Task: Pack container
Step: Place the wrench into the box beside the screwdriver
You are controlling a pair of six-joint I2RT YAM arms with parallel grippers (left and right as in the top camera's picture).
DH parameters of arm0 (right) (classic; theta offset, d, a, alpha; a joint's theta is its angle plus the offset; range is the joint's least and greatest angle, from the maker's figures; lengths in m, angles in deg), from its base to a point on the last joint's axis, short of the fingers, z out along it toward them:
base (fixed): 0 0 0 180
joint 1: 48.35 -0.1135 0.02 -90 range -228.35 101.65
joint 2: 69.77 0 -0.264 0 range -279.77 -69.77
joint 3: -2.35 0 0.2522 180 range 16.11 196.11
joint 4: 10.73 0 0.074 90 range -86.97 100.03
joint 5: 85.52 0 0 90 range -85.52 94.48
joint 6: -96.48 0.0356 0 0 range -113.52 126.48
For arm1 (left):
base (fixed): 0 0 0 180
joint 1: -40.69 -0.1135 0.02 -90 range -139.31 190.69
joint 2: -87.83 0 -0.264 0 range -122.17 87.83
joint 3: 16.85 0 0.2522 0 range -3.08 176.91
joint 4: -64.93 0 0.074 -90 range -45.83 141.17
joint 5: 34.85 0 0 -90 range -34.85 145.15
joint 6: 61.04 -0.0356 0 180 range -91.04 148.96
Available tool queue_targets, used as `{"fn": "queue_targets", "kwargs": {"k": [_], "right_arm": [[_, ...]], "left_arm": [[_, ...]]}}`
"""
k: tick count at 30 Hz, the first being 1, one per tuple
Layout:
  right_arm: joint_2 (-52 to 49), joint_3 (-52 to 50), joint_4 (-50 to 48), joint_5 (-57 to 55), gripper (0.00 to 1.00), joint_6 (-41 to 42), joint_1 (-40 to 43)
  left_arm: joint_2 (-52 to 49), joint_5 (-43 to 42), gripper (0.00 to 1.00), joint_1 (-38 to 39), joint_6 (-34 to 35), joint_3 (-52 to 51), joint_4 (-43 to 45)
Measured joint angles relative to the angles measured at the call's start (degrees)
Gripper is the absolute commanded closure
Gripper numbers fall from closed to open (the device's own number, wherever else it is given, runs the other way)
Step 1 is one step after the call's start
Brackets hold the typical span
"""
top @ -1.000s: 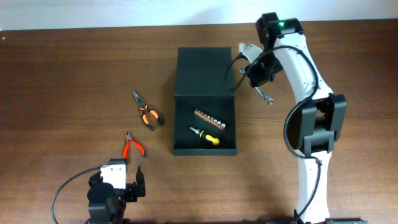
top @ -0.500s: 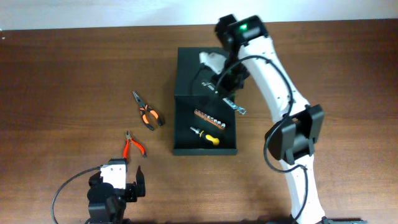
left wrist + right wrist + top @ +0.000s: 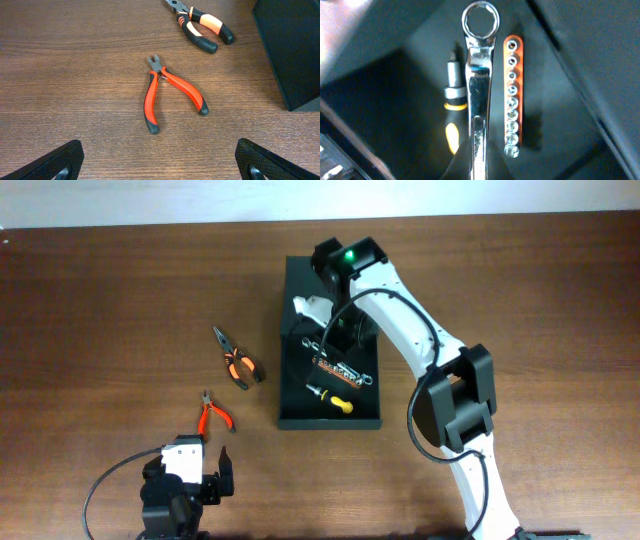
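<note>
My right claw [image 3: 335, 345] is pressed together on the shank of a silver wrench [image 3: 479, 75], pinching it with the ring end pointing away from the wrist. From the wrist camera, the wrench sits over the open container [image 3: 300, 408], lined up between a yellow-and-black screwdriver [image 3: 451, 100] and an orange rail of sockets [image 3: 513, 95]. Both of those lie on the container's dark floor. I cannot tell whether the wrench touches them or hangs just above.

The container is in the middle of the desk [image 3: 75, 75], with its flap lid folded open toward the far side and the right arm reaching in over it from the near right.

My left claw [image 3: 160, 167] is spread wide and holds nothing. It is parked at the near left edge of the desk, well apart from the container. Just beyond its fingers lies a pair of red-handled cutters [image 3: 172, 92]. Farther off, toward the container's left wall, lies a pair of orange-and-black long-nose pliers [image 3: 205, 27].
</note>
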Motion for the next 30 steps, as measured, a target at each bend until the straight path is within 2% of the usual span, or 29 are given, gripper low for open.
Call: {"fn": "queue_targets", "kwargs": {"k": [6,11,23,27,30], "right_arm": [[0.0,-10.29,-6.34,0.02,0.96,0.0,-0.07],[1.18,-13.51,-10.36,0.44,0.95,0.02,-0.28],[3.17,-14.36,-9.44,1.25,0.01,0.81,-1.31],[7.41,-14.32,-9.49,0.81,0.01,0.66,-1.4],[14.25,-14.29,-9.46,0.79,0.01,0.92,-1.33]], "left_arm": [[0.0,0.02,0.01,0.0,0.0,0.0,0.0],[0.0,0.0,0.01,0.0,0.0,0.0,0.0],[0.0,0.0,0.01,0.0,0.0,0.0,-0.02],[0.0,0.02,0.01,0.0,0.0,0.0,0.0],[0.0,0.02,0.01,0.0,0.0,0.0,0.0]]}}
